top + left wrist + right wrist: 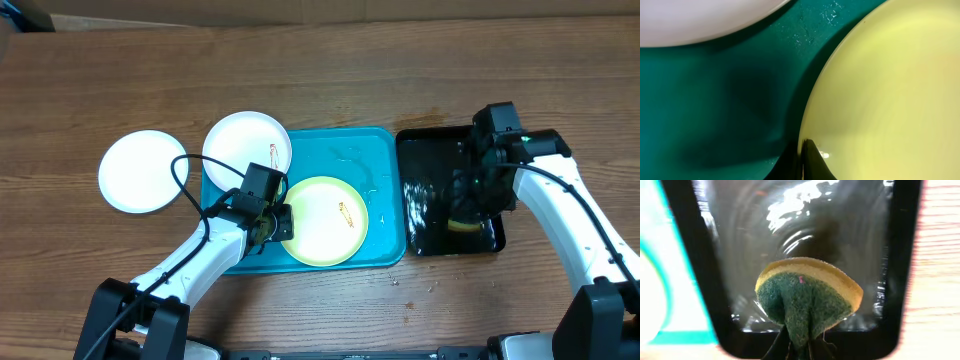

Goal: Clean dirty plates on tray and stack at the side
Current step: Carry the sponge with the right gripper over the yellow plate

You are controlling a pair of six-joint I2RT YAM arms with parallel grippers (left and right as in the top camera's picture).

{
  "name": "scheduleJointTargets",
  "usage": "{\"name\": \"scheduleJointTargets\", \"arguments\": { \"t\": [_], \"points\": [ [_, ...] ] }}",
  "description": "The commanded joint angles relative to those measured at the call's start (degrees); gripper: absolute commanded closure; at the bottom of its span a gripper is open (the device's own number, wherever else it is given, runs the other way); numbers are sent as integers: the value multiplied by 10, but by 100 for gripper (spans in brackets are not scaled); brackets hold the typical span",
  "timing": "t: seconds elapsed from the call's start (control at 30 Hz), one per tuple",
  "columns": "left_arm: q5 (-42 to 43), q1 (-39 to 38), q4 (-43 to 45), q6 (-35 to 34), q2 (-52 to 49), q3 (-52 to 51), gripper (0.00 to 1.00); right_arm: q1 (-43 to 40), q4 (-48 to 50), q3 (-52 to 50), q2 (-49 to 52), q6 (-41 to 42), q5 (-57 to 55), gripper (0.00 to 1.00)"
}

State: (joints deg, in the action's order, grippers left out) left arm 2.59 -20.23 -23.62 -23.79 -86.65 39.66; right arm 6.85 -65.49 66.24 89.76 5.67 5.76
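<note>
The pale yellow-green plate (325, 220) lies on the turquoise tray (370, 160) and has a small reddish smear. My left gripper (278, 222) is shut on its left rim, which the left wrist view shows with the jaws (804, 160) pinching the plate edge (890, 90). A white plate (247, 145) with a reddish smear lies at the tray's far left corner, overhanging the rim; it also shows in the left wrist view (700, 20). Another white plate (143, 170) lies on the table left of the tray. My right gripper (470, 205) is shut on a yellow-and-green sponge (807, 297).
A narrow glossy black tray (425, 150) holding water stands right of the turquoise tray, and the sponge hangs over its wet bottom (840, 225). The turquoise tray's bottom (715, 100) is wet with droplets. Bare wooden table lies at the back and far right.
</note>
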Motion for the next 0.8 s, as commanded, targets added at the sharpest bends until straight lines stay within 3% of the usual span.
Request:
{"name": "scheduleJointTargets", "arguments": {
  "t": [0.0, 0.23, 0.5, 0.77],
  "points": [
    [4, 0, -3, 6, -10, -6, 96, 11, 17, 25, -3, 3, 139, 96],
    [4, 0, -3, 6, -10, -6, 96, 127, 98, 25, -2, 3, 173, 96],
    [4, 0, -3, 6, -10, -6, 95, 327, 179, 24, 37, 14, -59, 96],
    [5, 0, -6, 6, -10, -6, 95, 393, 262, 24, 127, 15, -214, 96]
  ]
}}
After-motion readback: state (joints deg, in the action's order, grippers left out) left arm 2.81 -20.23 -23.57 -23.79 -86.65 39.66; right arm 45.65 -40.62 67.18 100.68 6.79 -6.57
